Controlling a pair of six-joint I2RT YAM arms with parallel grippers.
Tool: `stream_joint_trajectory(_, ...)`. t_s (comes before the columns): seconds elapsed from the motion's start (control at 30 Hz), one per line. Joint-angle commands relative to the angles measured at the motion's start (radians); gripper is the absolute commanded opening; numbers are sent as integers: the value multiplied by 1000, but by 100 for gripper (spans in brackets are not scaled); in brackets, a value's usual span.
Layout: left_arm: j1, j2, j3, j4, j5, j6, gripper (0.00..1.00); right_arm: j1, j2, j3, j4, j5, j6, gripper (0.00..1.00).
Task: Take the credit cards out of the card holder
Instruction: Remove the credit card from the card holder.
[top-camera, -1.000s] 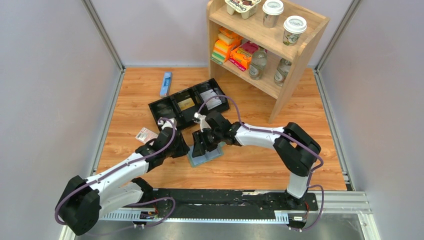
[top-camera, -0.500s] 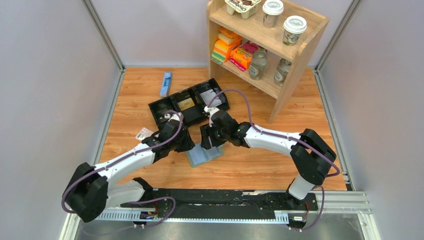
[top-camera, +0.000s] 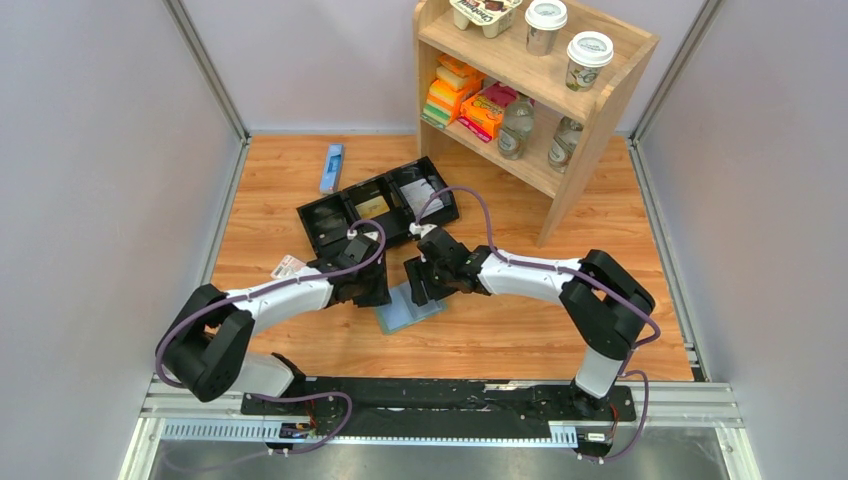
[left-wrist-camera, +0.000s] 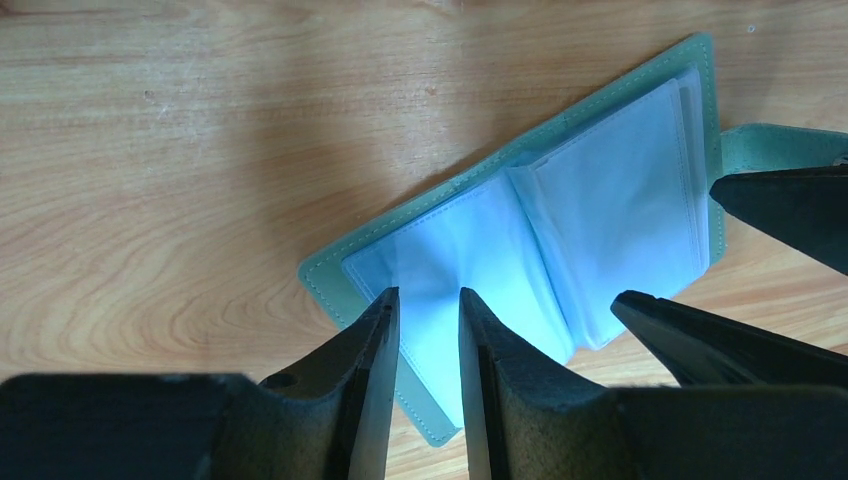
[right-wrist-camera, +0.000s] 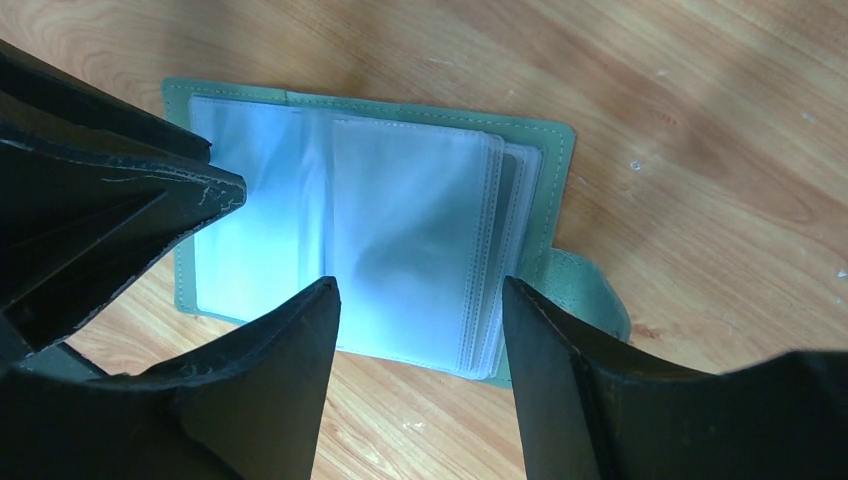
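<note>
Card holder (top-camera: 404, 314) lying open and flat on the wooden table (top-camera: 500, 335), just in front of the black tray (top-camera: 314, 224). Its pale blue pocket panels face up and its closing tab (right-wrist-camera: 592, 292) is spread to one side. Left gripper (left-wrist-camera: 428, 296) is poised over one panel, jaws parted only narrowly, nothing seen clamped between them. Right gripper (right-wrist-camera: 420, 286) is over the other panel, jaws wide apart, holding nothing. The two grippers stand close beside each other above the holder.
</note>
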Motion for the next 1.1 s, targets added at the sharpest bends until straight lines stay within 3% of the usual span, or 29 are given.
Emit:
stream_joint_trajectory(0.0, -5, 44, 22, -42, 6, 35, 36, 5, 11, 41, 9, -13, -6, 62)
stream_joint_trajectory(0.3, -5, 55, 24, -44, 33, 35, 36, 5, 11, 45, 10, -31, -12, 50)
stream_joint_trajectory(1.07, -5, 50, 14, -33, 47, 33, 35, 17, 44, 84, -57, 30, -17, 54)
